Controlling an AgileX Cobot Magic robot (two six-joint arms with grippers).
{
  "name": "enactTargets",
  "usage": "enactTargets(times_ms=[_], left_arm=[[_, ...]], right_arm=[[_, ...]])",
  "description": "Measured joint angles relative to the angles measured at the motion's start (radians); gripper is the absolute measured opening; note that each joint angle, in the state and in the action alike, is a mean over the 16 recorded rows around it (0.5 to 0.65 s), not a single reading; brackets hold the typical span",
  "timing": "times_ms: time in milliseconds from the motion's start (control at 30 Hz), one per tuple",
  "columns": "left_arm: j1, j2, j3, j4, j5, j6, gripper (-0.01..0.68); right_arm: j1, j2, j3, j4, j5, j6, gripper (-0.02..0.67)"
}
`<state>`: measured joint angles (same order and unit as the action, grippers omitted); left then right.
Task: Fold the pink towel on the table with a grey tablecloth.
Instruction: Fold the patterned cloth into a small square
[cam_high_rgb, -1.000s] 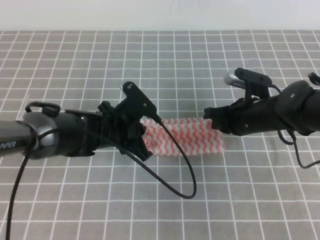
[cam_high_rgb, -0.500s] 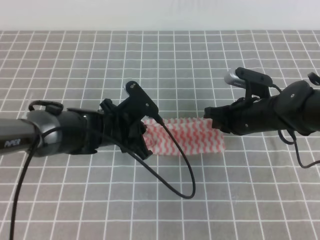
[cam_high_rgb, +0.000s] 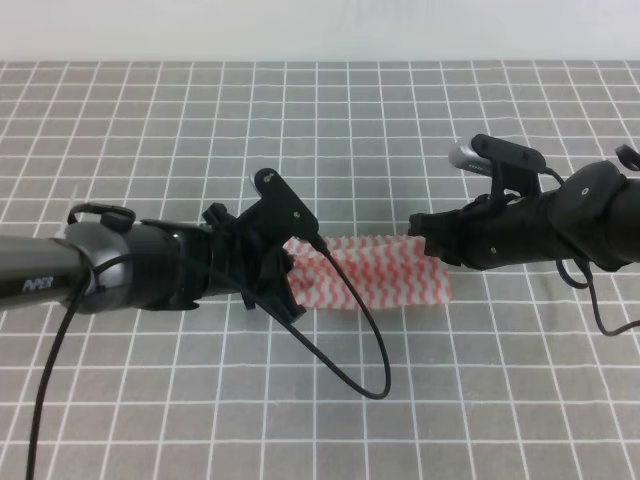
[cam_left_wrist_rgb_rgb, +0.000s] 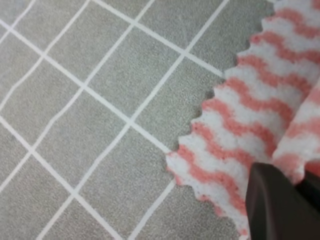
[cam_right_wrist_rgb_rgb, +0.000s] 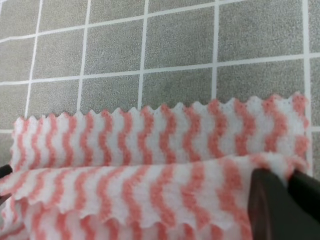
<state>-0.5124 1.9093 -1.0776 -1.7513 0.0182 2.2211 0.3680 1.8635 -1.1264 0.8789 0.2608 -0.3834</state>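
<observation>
The pink towel lies as a long folded strip on the table with a grey tablecloth, between my two grippers. My left gripper is low at the strip's left end, shut on a raised layer of the towel; one dark finger shows at the lower right of the left wrist view. My right gripper is at the strip's right end, shut on the upper layer of the towel, which is lifted off the lower layer. A dark finger pinches that corner.
A black cable loops from the left arm down over the towel's left part and the cloth in front of it. The grid cloth runs to the back edge against a white wall.
My left arm has crept a little to the right and lower along the towel's left end. The right arm and the towel's right end have hardly moved.
</observation>
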Motion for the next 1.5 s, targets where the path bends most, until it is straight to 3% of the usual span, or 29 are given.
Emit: enactTargets(times_ms=[200,700,933,1067,1267,1500], left_arm=[[0.000,0.004,-0.001,-0.001,-0.003,0.000,0.024],[0.000,-0.007,-0.048,-0.015,-0.082,-0.002,0.259],[0.000,-0.022,-0.107,-0.014,-0.186,-0.014,0.294],[0.000,-0.051,-0.130,-0.016,-0.236,-0.058,0.272],[0.000,-0.115,-0.117,-0.016,-0.251,-0.159,0.175],[0.000,-0.173,-0.048,-0.016,-0.130,-0.285,0.051]], right_arm=[[0.000,0.002,0.000,0.000,-0.001,0.000,-0.015],[0.001,0.002,0.000,0.001,0.000,0.000,-0.014],[0.001,0.005,-0.001,0.002,-0.001,0.001,-0.014],[0.001,0.006,-0.001,0.002,0.000,0.001,-0.014],[0.002,0.007,-0.001,0.001,0.000,0.001,-0.014],[0.001,0.008,-0.001,0.001,0.000,0.001,-0.014]])
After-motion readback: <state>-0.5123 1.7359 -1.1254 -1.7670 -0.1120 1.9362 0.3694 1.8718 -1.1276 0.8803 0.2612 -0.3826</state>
